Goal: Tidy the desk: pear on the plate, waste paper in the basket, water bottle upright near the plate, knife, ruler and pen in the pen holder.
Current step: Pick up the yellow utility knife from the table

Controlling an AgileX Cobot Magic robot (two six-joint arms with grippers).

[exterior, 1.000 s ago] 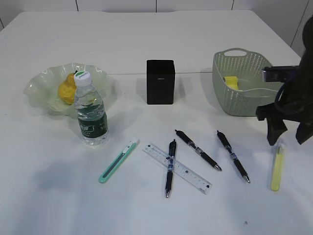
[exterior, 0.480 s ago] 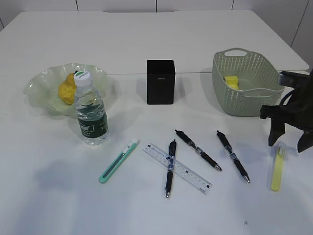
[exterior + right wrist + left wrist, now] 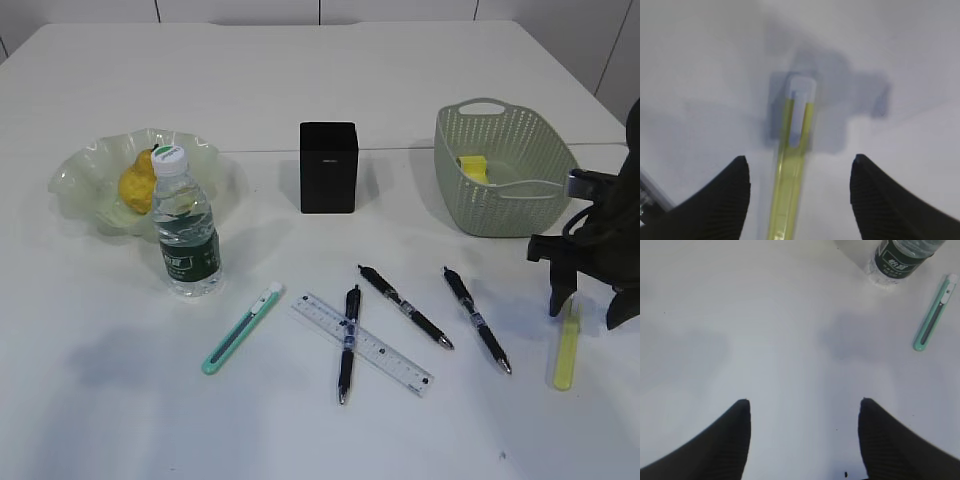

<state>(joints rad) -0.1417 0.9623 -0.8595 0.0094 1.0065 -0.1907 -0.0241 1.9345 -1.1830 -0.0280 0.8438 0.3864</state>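
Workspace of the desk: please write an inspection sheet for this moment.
Surface: white desk, bare between the things.
Job's things: pear on the plate; bottle upright beside the plate; yellow paper in the basket; ruler, three pens, green knife and yellow knife lying flat; pen holder upright.
Clutter: nothing seen.
Grippers: right gripper open, straddling the yellow knife; left gripper open over bare desk.
Cables: one at the right arm.
Surroundings: white wall panels.

water bottle (image 3: pixel 187 240) label print illegible

The right claw (image 3: pixel 584 308) has dropped — jaws apart (straddling) — over the yellow-green knife (image 3: pixel 567 350).
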